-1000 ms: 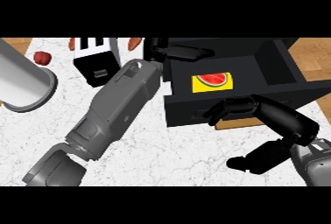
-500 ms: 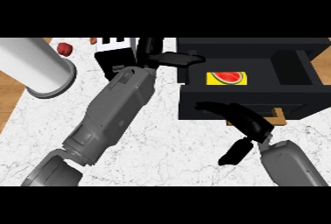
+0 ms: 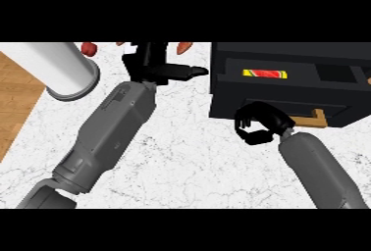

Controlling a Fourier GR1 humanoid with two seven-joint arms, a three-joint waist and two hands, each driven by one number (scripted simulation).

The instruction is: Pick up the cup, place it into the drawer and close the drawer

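Observation:
A black drawer unit (image 3: 290,105) stands at the upper right with its drawer partly open. In the opening lies a red and yellow thing (image 3: 264,73), which seems to be the cup. My right hand (image 3: 262,125) is against the drawer's front panel, its fingers curled and holding nothing. A tan handle (image 3: 316,118) sticks out of the front just to the right of that hand. My left hand (image 3: 158,67) is at the top middle, left of the drawer unit, with the thumb pointing right and nothing in it.
A tall white cylinder (image 3: 59,69) stands at the upper left, near the counter's edge over a wooden floor (image 3: 16,103). Two small red things (image 3: 88,48) (image 3: 182,46) lie at the far edge. The marble counter (image 3: 196,157) stretches between my forearms.
My right hand is still at the drawer's front, its fingers now curled. The drawer opening looks narrower than before. The left hand has drawn back from the drawer.

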